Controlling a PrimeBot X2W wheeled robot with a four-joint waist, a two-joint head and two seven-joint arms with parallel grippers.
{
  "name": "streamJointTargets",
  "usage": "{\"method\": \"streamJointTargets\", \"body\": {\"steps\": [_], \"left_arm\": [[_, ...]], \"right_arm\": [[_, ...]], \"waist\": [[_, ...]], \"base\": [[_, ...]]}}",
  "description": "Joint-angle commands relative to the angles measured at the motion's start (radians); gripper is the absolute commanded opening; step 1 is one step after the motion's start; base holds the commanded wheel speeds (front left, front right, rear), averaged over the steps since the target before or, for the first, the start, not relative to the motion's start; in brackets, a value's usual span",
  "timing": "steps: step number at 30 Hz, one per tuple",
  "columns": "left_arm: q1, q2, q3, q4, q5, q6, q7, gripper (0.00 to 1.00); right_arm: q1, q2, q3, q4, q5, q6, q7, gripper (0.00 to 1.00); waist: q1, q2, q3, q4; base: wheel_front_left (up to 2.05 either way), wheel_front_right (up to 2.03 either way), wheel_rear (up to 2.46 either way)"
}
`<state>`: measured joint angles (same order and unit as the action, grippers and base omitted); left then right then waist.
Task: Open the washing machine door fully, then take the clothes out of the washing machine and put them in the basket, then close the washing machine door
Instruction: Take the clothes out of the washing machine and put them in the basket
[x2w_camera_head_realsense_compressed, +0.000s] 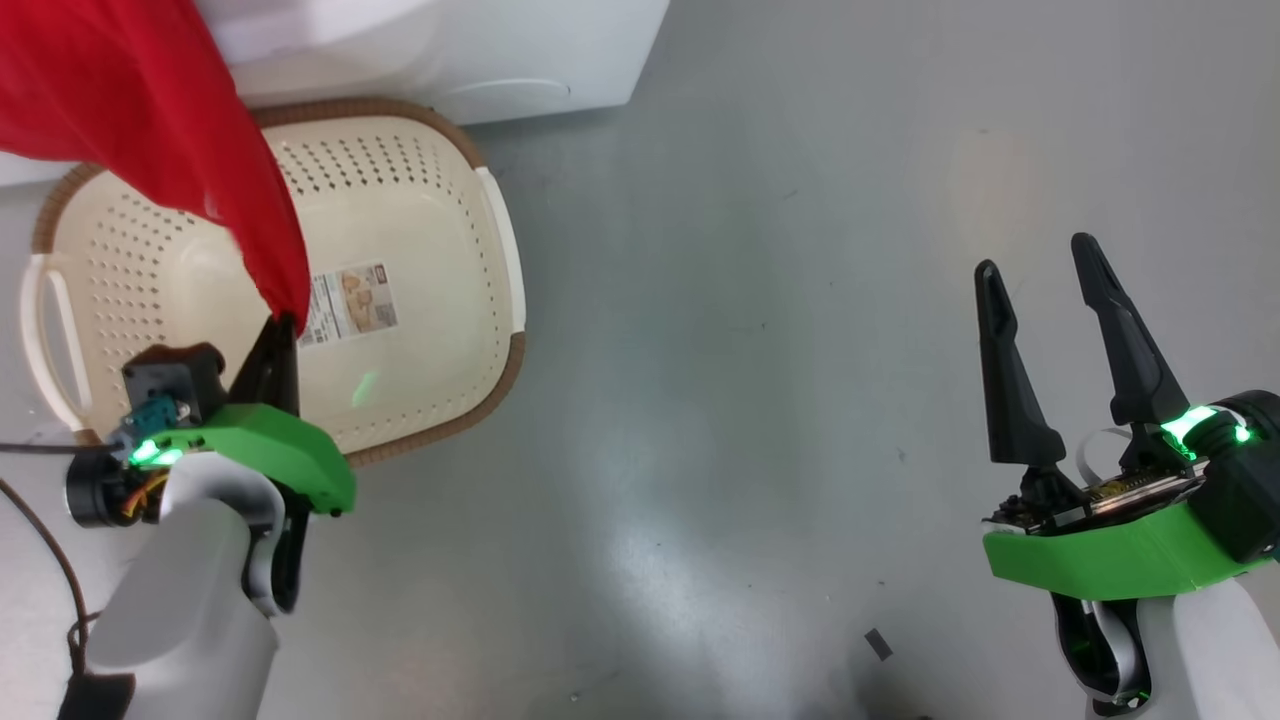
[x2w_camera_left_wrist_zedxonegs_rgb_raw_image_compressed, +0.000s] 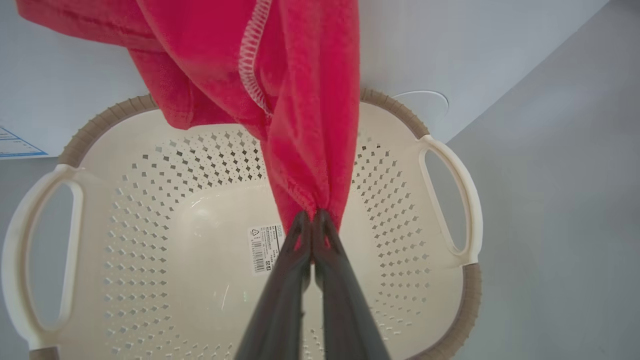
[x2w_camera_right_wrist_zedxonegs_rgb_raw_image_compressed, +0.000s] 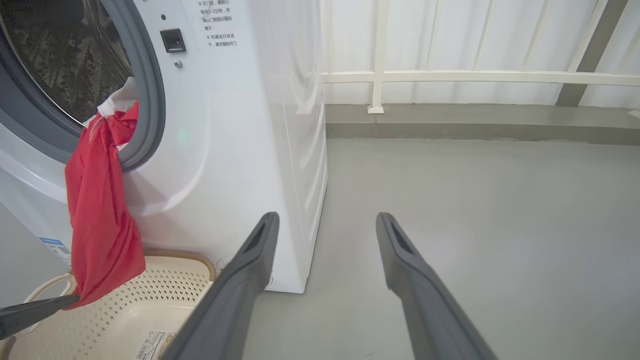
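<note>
The clothes (x2w_camera_left_wrist_zedxonegs_rgb_raw_image_compressed: 300, 125) were clamped in the closed left gripper (x2w_camera_left_wrist_zedxonegs_rgb_raw_image_compressed: 312, 215) above the basket (x2w_camera_left_wrist_zedxonegs_rgb_raw_image_compressed: 395, 200), its barcoded paper label (x2w_camera_left_wrist_zedxonegs_rgb_raw_image_compressed: 265, 248) seen just beside the jaws, while the right gripper (x2w_camera_head_realsense_compressed: 1036, 252) was spread wide, empty

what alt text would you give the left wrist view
The left gripper pinches red clothes above a cream basket with a brown rim and two handles. The white washing machine stands behind, grey floor at right.
</note>
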<state>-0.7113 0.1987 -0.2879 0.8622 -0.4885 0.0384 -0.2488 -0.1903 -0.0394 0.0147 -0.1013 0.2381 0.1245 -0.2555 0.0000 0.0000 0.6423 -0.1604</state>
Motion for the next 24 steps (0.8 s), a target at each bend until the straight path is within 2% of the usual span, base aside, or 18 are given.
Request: {"method": "streamJointTargets", "body": {"steps": [1,14,24], "left_arm": [[-0.01,0.025,0.028,0.007,0.005,-0.011,-0.01,0.0],[-0.073,0.007,0.06,0.2,0.032,-0.023,-0.013,0.0],[-0.094,0.012,0.076,0.267,0.062,-0.017,-0.013,0.0]], "right_arm": [[0.003,-0.011,0.023,-0.023,0.007,0.006,-0.006,1.0],[-0.016,-0.011,0.053,-0.021,0.011,0.006,-0.006,1.0],[-0.031,-0.011,0.066,-0.021,0.013,0.006,-0.006,1.0]], "waist": [[0.0,0.0,0.014,-0.001],[0.0,0.0,0.06,-0.015],[0.0,0.0,0.092,-0.035]], "base": [[0.0,0.0,0.0],[0.0,0.0,0.0],[0.0,0.0,0.0]]}}
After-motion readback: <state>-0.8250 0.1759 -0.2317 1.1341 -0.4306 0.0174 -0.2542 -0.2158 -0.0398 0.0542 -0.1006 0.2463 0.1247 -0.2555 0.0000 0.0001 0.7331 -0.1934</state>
